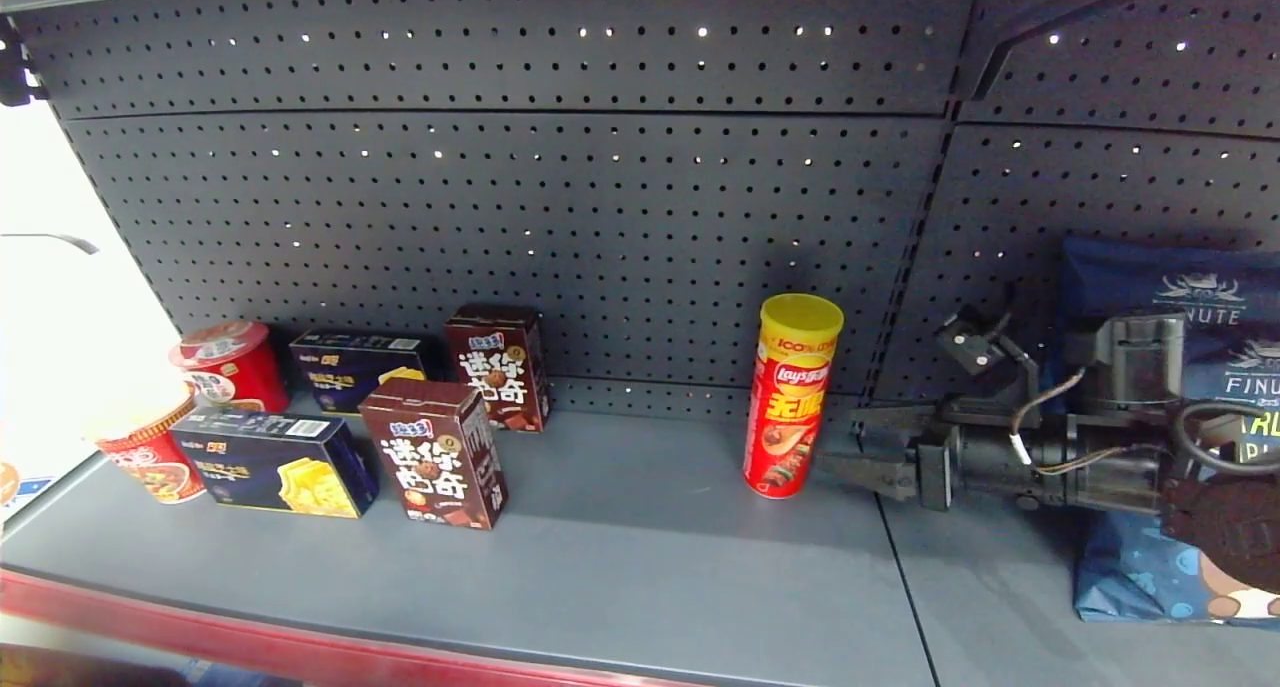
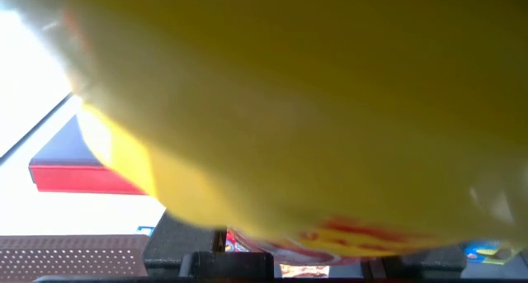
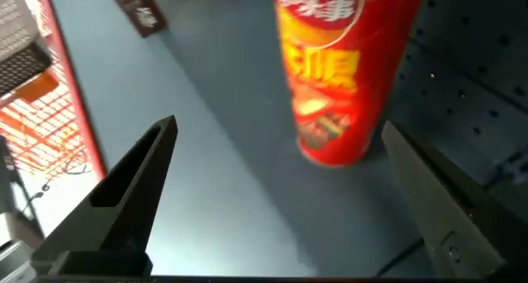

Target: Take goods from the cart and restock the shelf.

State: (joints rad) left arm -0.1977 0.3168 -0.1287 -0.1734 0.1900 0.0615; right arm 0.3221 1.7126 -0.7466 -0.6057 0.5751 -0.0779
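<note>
A red chips can (image 1: 790, 407) with a yellow lid stands upright on the grey shelf (image 1: 640, 557), near the pegboard back. My right gripper (image 1: 845, 447) is level with the can's lower half, just to its right, open and holding nothing. In the right wrist view the can (image 3: 338, 77) stands just beyond the two spread black fingers (image 3: 124, 200), apart from both. In the left wrist view a blurred yellow object with red print (image 2: 313, 110) sits very close to the camera and hides my left gripper.
Two brown cookie boxes (image 1: 440, 462), two dark blue boxes (image 1: 280, 462) and two red cup noodles (image 1: 225, 367) stand at the shelf's left. Blue bags (image 1: 1170, 287) lean at the right behind my right arm. A red strip (image 1: 250, 637) edges the shelf front.
</note>
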